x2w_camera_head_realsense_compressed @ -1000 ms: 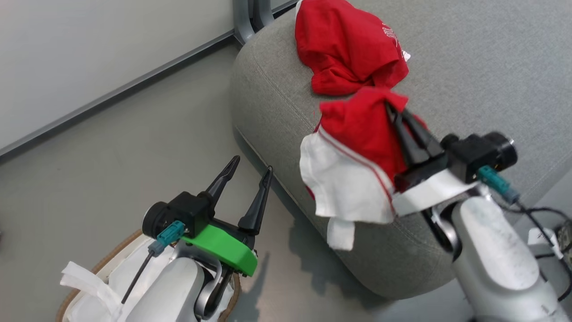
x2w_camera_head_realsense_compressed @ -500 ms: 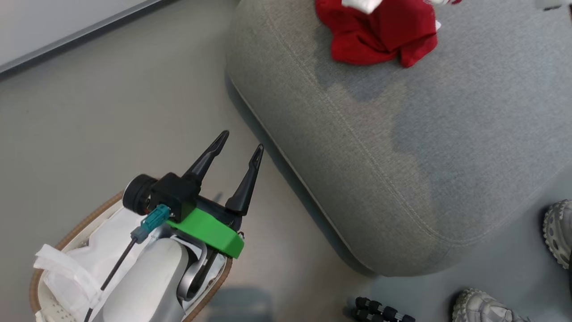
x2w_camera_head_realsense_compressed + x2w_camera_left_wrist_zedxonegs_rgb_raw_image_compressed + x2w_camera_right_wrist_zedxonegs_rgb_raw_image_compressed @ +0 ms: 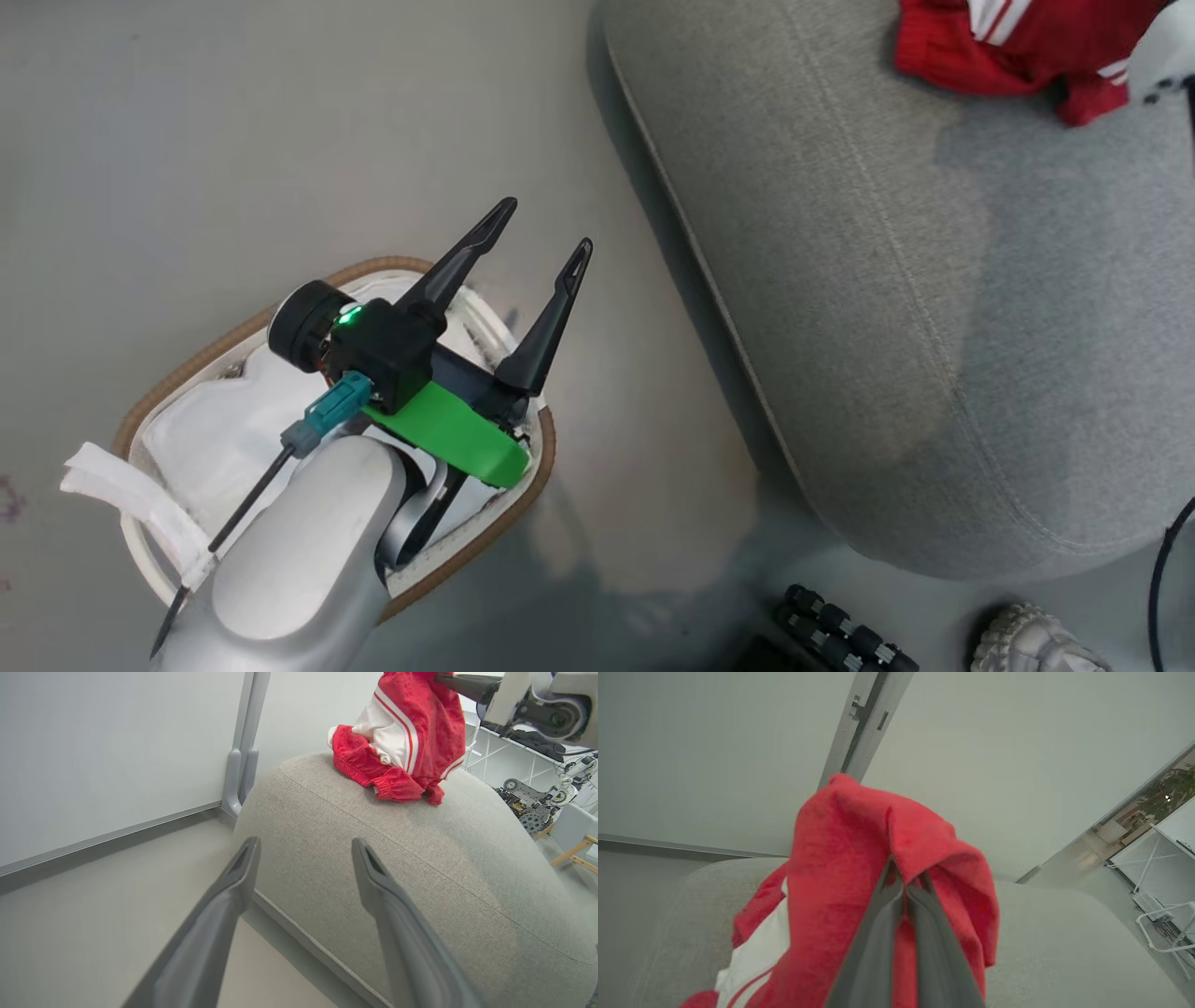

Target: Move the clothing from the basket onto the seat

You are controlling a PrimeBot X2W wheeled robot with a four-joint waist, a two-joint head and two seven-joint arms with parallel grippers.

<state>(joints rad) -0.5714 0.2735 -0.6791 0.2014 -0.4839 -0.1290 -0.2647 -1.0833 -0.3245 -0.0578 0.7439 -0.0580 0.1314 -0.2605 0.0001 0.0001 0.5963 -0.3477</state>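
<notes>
Since a second ago the right gripper has carried its red jersey-type clothing from the front edge of the seat, where it hung over the side, further in over the cushion. The head cam tipped down too, so that shift isn't stuff moving. Its fingers are pinched tight on a fold, and the garment's lower end looks like it's touching the seat. The left gripper hangs over the basket with its jaws spread wide and nothing in them. I can only see the white liner in there, though the arm hides part of it. My worry is that the fabric snags on the fingers at release and gets dragged back off the rounded cushion.
</notes>
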